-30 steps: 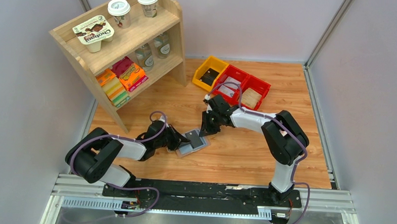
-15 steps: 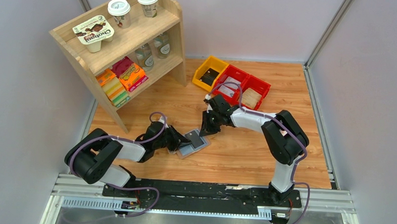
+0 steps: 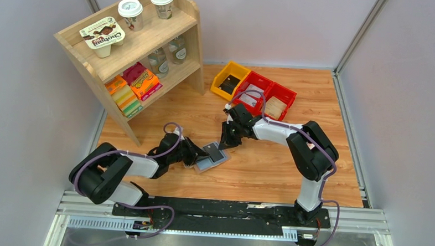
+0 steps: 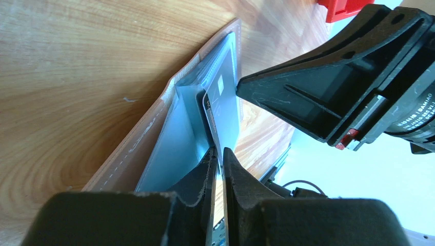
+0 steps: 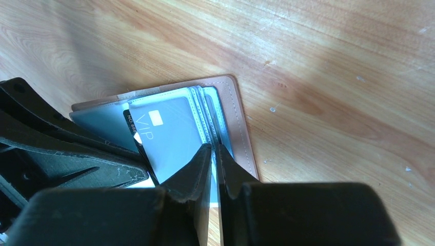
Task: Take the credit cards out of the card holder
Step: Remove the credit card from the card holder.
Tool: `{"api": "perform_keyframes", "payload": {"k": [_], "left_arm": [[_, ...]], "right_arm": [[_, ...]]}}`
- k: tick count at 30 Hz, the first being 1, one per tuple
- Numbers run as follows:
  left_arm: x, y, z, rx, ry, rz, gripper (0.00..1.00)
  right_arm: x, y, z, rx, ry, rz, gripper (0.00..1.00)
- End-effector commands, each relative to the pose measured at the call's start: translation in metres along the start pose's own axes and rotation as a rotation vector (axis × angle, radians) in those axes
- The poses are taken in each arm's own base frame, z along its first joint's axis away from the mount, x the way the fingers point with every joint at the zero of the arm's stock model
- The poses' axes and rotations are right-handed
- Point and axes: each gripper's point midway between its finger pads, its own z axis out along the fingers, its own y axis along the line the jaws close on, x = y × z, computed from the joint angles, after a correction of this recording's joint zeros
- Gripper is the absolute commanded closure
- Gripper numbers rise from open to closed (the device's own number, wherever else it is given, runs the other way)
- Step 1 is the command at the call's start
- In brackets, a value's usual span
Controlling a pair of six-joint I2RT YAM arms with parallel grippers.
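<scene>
The card holder (image 3: 211, 159) lies open on the wooden table between both grippers, with a brown outer edge (image 5: 237, 120) and blue-grey translucent sleeves (image 4: 172, 143). My left gripper (image 3: 194, 155) (image 4: 218, 154) is shut on the edge of a dark grey credit card (image 4: 221, 100) that stands partly out of a sleeve. In the right wrist view that grey card (image 5: 169, 136) reads "VIP", and a black card's edge (image 5: 129, 122) shows behind it. My right gripper (image 3: 223, 145) (image 5: 213, 148) is shut on the sleeve edges at the holder's other side.
A wooden shelf (image 3: 135, 47) with cups, bottles and snack boxes stands at the back left. A yellow bin (image 3: 230, 79) and two red bins (image 3: 253, 88) (image 3: 278, 100) sit at the back, behind my right arm.
My left arm's elbow has drifted slightly left. The holder, the card and both grippers look the same.
</scene>
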Motion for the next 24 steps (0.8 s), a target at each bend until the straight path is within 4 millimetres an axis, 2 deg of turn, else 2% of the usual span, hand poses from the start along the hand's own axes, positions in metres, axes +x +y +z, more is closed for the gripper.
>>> {"api": "perform_keyframes", "payload": {"k": [1, 3, 8, 9, 15, 22, 24], "left_arm": [[-0.005, -0.017, 0.004, 0.064, -0.008, 0.027, 0.85], [-0.005, -0.017, 0.006, 0.064, -0.003, 0.027, 0.86], [-0.005, -0.016, 0.007, 0.061, -0.004, 0.026, 1.0], [-0.005, -0.016, 0.005, 0.058, -0.006, 0.023, 1.0], [0.002, 0.018, -0.008, -0.089, -0.005, -0.02, 1.0], [0.003, 0.03, -0.018, -0.146, -0.014, -0.031, 1.0], [0.005, 0.031, -0.017, -0.151, -0.004, -0.034, 0.95]], "right_arm": [[0.022, -0.035, 0.011, 0.118, 0.058, 0.018, 0.88], [0.022, -0.035, 0.011, 0.118, 0.058, 0.018, 0.88], [0.021, -0.034, 0.01, 0.119, 0.052, 0.016, 0.88], [0.021, -0.035, 0.01, 0.121, 0.052, 0.018, 0.89], [0.02, -0.037, 0.009, 0.129, 0.046, 0.026, 0.89], [0.013, -0.032, 0.002, 0.113, 0.02, 0.02, 0.88], [0.009, -0.027, -0.002, 0.102, 0.006, 0.007, 0.88]]}}
